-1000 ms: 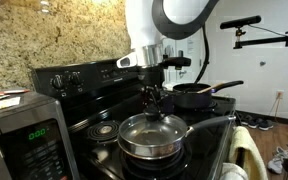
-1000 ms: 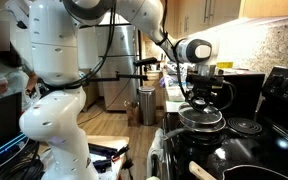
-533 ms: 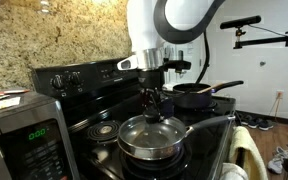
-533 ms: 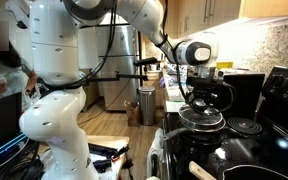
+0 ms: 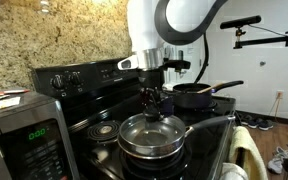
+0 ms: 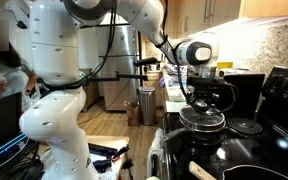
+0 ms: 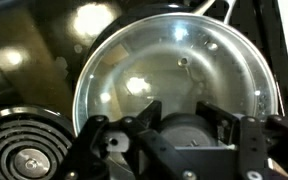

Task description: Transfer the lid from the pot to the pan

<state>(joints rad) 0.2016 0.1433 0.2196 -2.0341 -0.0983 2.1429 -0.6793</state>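
Lid point(image 5: 151, 131): lying flat on the pan point(image 5: 149, 151). Its steel rim follows the pan's rim all round in both exterior views, and I see no tilt. The wrist view looks straight down through the glass point(image 7: 174, 70) to the pan's silver floor. The pot point(image 5: 192, 96) stands uncovered at the back, well apart from the pan, its handle pointing away.

Pincer point(image 5: 154, 106): directly above the lid's centre, fingers reaching down to the knob. The knob itself is visible between the fingers in the wrist view. I cannot tell from any view whether the pincer is clenched on it or already released.

Surroundings: the pan sits on a front burner of the black stove, which is my tabletop point(image 5: 84, 118). A coil burner point(image 7: 24, 160) lies just beside the pan. A microwave point(image 5: 19, 135) stands off to one side.

Step, my judgement: the transfer is all but done and I am at the release.

Next move: make sure the fingers are fully apart, then lift straight up. Any sideways drift could catch the knob and drag the lid off its seat.
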